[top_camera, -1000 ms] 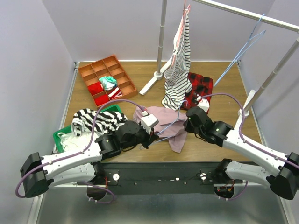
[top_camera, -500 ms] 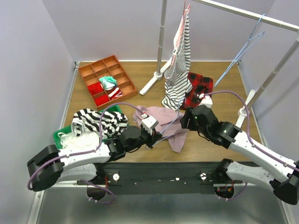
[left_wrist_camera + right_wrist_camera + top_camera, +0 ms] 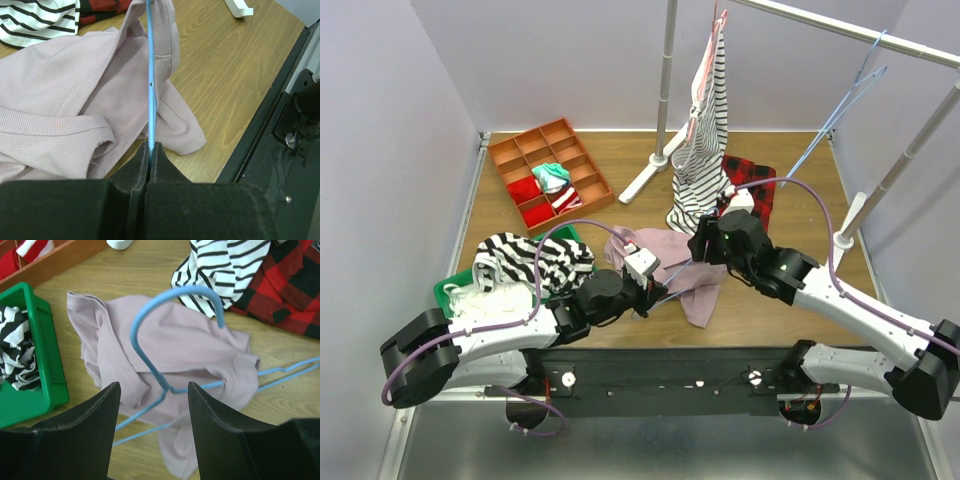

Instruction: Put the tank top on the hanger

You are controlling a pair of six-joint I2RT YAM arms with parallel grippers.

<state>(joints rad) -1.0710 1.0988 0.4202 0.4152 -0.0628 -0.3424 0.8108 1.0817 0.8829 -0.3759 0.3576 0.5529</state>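
Note:
The dusty-pink tank top (image 3: 672, 252) lies crumpled on the wooden table between the two arms. The light-blue hanger (image 3: 150, 361) lies across it, hook toward the striped shirt. One wire arm disappears under a fold of the tank top (image 3: 197, 342) and comes out at the right. My left gripper (image 3: 150, 146) is shut on the hanger's lower wire (image 3: 150, 80), low at the tank top's near edge. In the top view, the left gripper (image 3: 653, 296) sits near the garment's front. My right gripper (image 3: 154, 385) hovers open above the hanger's neck, holding nothing, at the far side of the cloth (image 3: 705, 245).
A black-and-white striped shirt (image 3: 705, 130) hangs from the rail on a reddish hanger, over a red plaid garment (image 3: 752, 188). A green bin (image 3: 448, 290) with striped clothing stands at the left, and a brown divided tray (image 3: 582, 178) behind it. Spare blue hangers (image 3: 840, 108) hang at the right.
My right gripper has gone from shut to open and drawn back toward the far side, above the hanger's neck. The left arm shifted slightly right, still pinching the wire.

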